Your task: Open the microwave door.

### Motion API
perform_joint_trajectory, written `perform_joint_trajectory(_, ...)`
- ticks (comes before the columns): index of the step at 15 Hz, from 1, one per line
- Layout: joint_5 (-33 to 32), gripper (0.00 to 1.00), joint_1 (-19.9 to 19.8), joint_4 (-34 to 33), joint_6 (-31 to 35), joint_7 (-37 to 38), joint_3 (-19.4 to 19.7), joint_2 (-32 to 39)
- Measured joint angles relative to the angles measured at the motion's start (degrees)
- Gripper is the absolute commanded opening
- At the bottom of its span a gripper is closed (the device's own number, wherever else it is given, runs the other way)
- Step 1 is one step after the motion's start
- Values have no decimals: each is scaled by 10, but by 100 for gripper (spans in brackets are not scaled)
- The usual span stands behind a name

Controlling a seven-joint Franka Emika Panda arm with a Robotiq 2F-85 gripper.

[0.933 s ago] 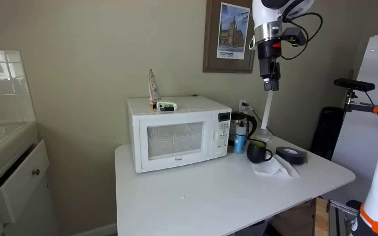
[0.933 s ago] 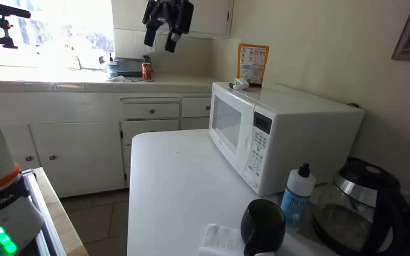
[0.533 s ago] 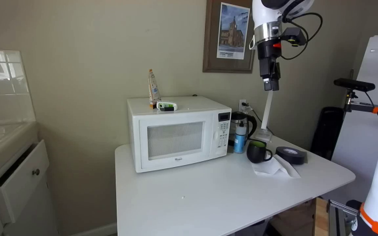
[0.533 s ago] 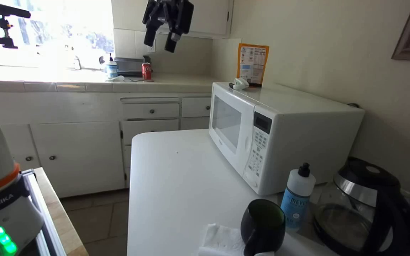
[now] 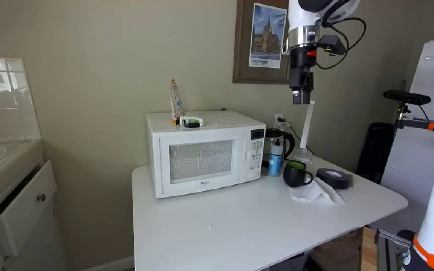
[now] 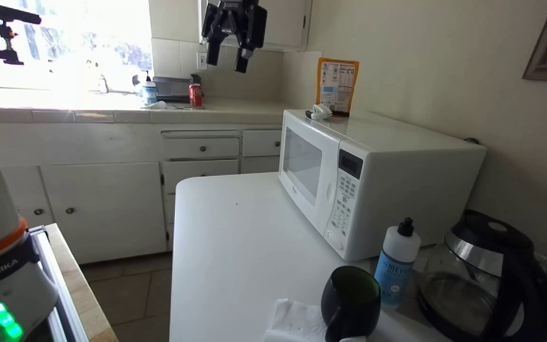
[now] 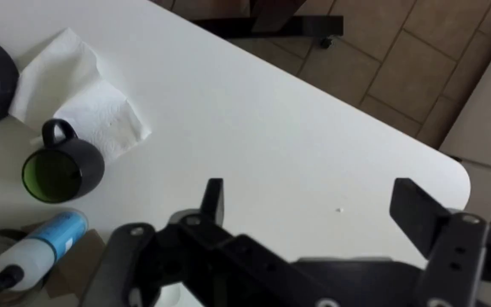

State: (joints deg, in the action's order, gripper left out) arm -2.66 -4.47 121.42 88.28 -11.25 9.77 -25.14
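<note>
The microwave door (image 5: 202, 162) was shut, below and well apart from the jaws. The microwave (image 6: 392, 190) stood on the desk (image 5: 239, 226), likewise below them. The jaws hung apart, nothing between them. Step in hand was judged the approach; next move called for lowering toward the microwave door's edge beside the control panel (image 5: 257, 153).

microwave (image 6: 385, 185) is upright w/ door (image 5: 202, 162) closed (both wht).
</note>
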Motion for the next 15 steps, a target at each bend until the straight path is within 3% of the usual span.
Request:
perform_joint_trajectory(4, 47, 100, 0, 60, 194, 34, -2, 27)
perform_joint_trajectory(7, 49, 100, -26, 88, 313, 61, 17, 73)
perform_joint_trajectory(12, 47, 100, -90, 90, 457, 103, 58, 144)
perform_joint_trajectory(15, 49, 100, -107, 87, 515, 139, 66, 185)
